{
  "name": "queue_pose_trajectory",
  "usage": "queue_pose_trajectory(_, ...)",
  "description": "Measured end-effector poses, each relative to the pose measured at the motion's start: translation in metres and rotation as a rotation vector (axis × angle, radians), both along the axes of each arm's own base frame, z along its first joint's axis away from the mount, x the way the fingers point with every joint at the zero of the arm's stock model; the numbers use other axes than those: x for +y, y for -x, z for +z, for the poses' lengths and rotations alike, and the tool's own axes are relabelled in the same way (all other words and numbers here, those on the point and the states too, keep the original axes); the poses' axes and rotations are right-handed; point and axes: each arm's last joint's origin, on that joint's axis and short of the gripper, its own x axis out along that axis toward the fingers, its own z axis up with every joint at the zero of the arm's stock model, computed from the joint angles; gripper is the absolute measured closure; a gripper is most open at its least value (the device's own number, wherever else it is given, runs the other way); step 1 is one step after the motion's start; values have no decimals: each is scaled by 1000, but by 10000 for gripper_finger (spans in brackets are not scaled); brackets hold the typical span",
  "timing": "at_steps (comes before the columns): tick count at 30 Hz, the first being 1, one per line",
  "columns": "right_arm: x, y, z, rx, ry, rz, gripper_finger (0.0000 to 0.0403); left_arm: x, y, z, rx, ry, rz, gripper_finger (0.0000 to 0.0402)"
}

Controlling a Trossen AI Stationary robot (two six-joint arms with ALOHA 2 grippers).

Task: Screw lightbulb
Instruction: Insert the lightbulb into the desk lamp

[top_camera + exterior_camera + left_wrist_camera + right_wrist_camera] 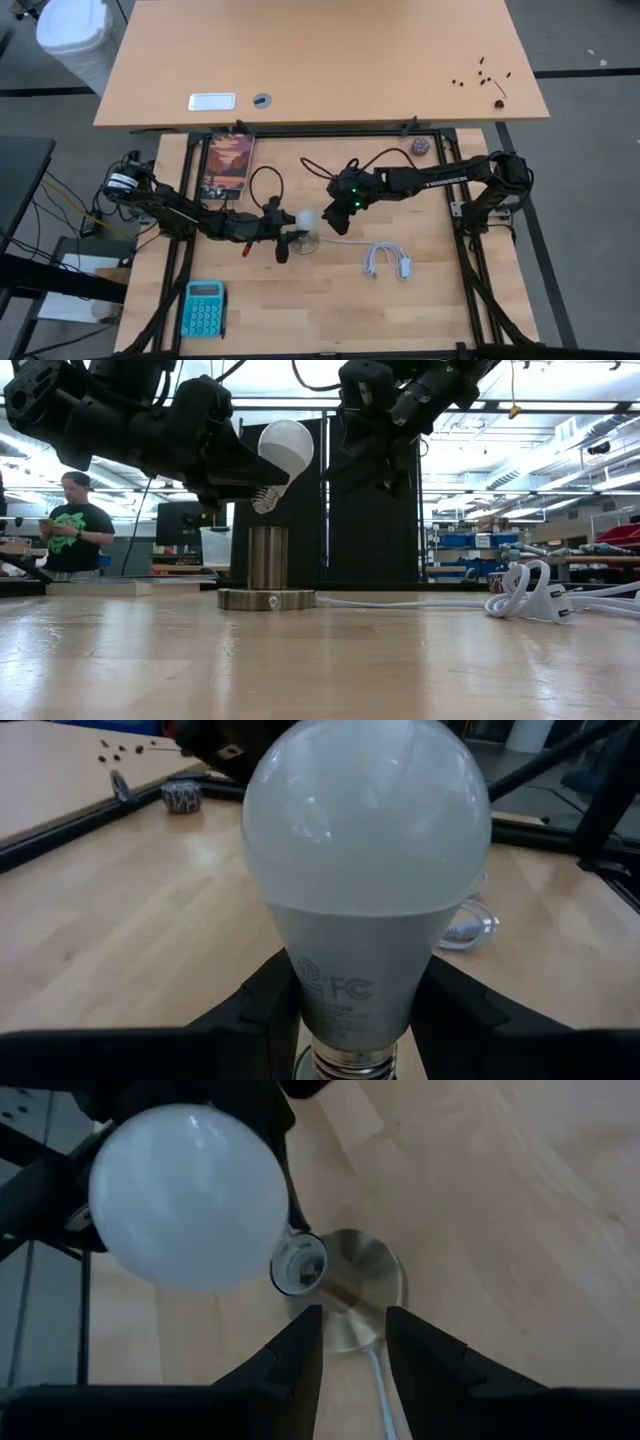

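Lightbulb (284, 448) tilted above the socket (267, 558), base down-left, globe up-right, left gripper (250, 485) clamped on its neck; right gripper (352, 1342) hovered nearby, jaws slightly apart.

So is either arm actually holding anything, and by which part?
Yes. The left gripper holds the lightbulb by its grey neck just above the screw base, tilted over the socket. The right gripper hovers nearby, holding nothing.

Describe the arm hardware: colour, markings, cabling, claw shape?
Both arms are dark, near-black, jointed links. The right arm carries white TROSSEN lettering and green lights near its wrist. Black cables loop off both arms. The left claw and right claw each have two dark, wedge-shaped fingers.
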Motion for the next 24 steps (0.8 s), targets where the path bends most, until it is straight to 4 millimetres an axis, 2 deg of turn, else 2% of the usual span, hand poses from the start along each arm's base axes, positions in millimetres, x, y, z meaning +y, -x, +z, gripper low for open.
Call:
queue_pose_trajectory(6, 4, -9, -15, 15, -41, 44, 280, 0, 0, -2, 11, 27, -5, 243)
queue_pose_trajectory(24, 6, -11, -13, -21, -44, 34, 280, -2, -7, -15, 4, 35, 0, 243)
